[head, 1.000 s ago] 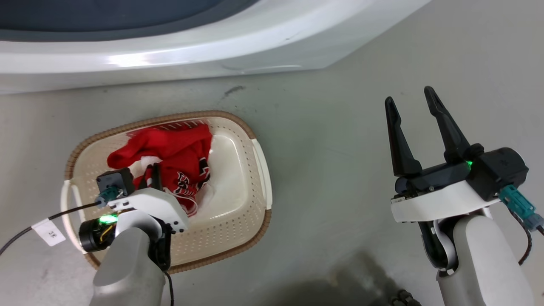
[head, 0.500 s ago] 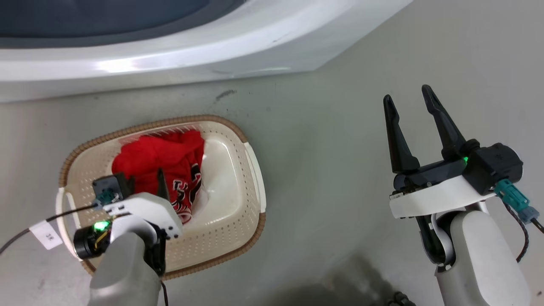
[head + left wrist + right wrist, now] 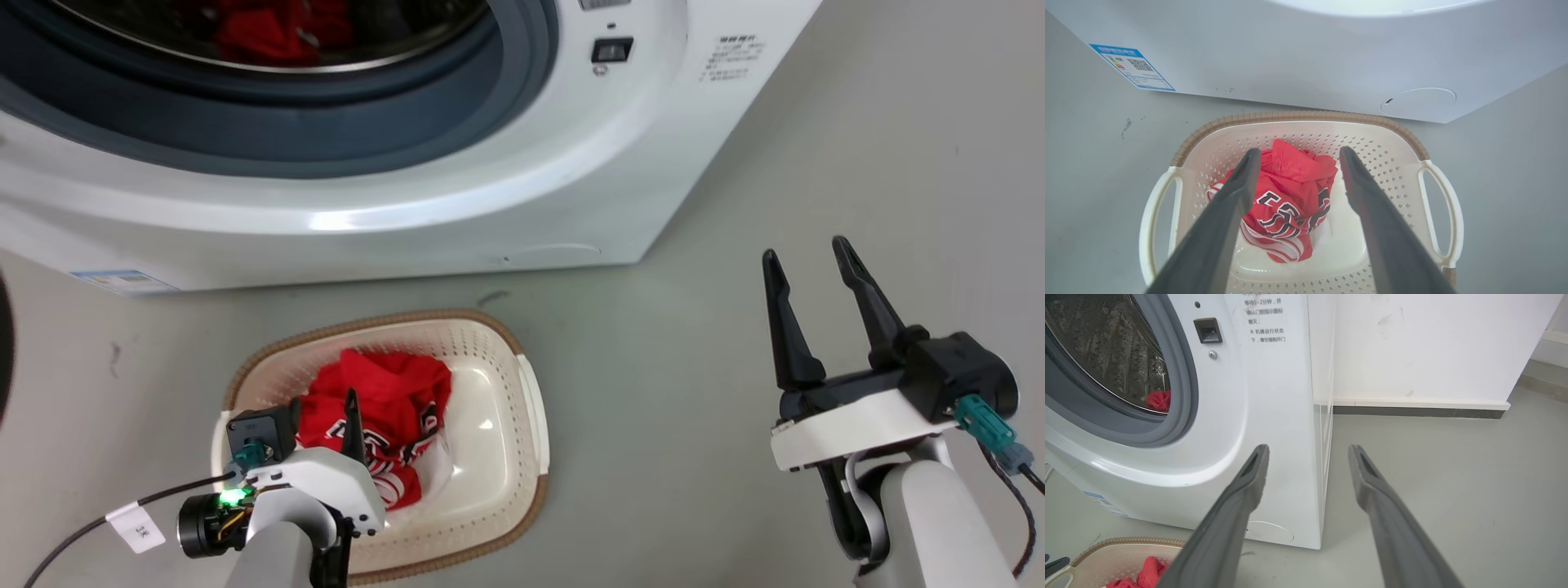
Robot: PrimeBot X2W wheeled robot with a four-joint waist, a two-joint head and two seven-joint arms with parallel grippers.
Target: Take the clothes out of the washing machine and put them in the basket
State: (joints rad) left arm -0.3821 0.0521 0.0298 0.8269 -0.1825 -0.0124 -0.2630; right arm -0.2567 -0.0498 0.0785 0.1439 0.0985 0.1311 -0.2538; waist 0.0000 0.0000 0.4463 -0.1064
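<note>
The red jersey (image 3: 1290, 200) with black-and-white lettering lies bunched toward the left side of the cream basket (image 3: 1298, 115). The basket stands on the grey floor (image 3: 669, 392) just in front of the washing machine (image 3: 408, 204). A second red garment (image 3: 277, 28) lies deep in the perforated drum (image 3: 1126, 347), at the far left behind the grey door ring (image 3: 522, 82). The left gripper (image 3: 1299, 152) hangs above the basket with its fingers apart and nothing between them. The right gripper (image 3: 804, 249) is likewise spread and empty over bare floor at the near right, well apart from the basket. Probable hazards from this state: a left finger may snag a loose fold of the jersey and drag it out over the rim. An arm sweeping toward the drum may strike the brown rim and shove the light basket away from the machine. A reach into the drum may scrape the door ring, or pinch only an edge of the garment, which may then slip and drop onto the floor short of the basket.
</note>
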